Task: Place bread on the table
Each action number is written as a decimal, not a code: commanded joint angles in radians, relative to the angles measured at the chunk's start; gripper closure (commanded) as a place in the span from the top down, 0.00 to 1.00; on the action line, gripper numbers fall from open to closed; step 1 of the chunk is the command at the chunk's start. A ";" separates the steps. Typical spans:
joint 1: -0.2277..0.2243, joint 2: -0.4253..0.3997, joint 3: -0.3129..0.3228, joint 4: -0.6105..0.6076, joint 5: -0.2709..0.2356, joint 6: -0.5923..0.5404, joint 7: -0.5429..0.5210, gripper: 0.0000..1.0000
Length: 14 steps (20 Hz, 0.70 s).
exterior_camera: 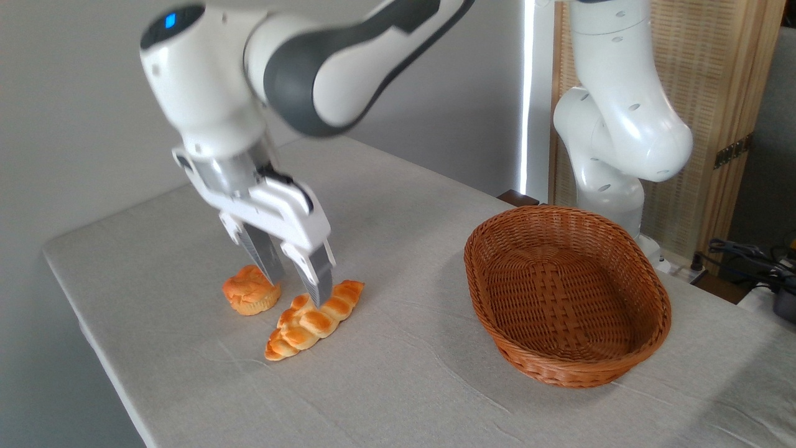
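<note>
Lying on the table [435, 398], the bread [313, 322] is showing a glossy, braided golden crust with pointed ends. The gripper [293, 280] is hovering at its far end, fingers parted wide, one tip overlapping the loaf, the other standing between it and the muffin [250, 291]; whether they are touching it I cannot tell. The wrinkled grey-beige cloth is covering the table. Well apart at right, an oval wicker basket [569, 367] is sitting empty.

**Arm low, jaws parted**

The white arm [348, 56] reaches from its base at the far right edge toward the left. Its wrist tilts downward. The gripper [293, 277] hangs with both fingers [316, 274] spread apart, gripping nothing.
</note>
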 commanded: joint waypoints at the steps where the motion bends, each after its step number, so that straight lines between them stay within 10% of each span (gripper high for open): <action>1: 0.050 -0.103 -0.010 0.015 0.011 -0.022 0.092 1.00; 14: 0.054 -0.222 -0.013 0.012 0.014 -0.085 0.207 1.00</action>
